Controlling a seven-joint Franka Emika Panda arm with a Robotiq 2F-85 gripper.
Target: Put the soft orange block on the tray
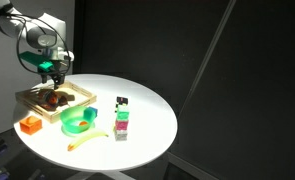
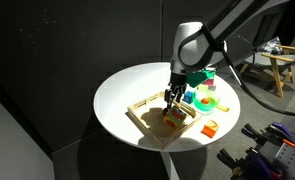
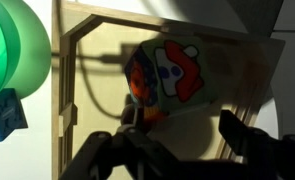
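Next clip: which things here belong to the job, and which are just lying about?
Job:
- orange block, lying in the tray
- wooden tray
- hand, over the tray

Lying about:
- orange block, beside the tray
- green bowl
- banana
- stacked small blocks

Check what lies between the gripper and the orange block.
The tray's wooden rim. The gripper hangs over the tray; the orange block sits just outside that rim. Both exterior views show this.
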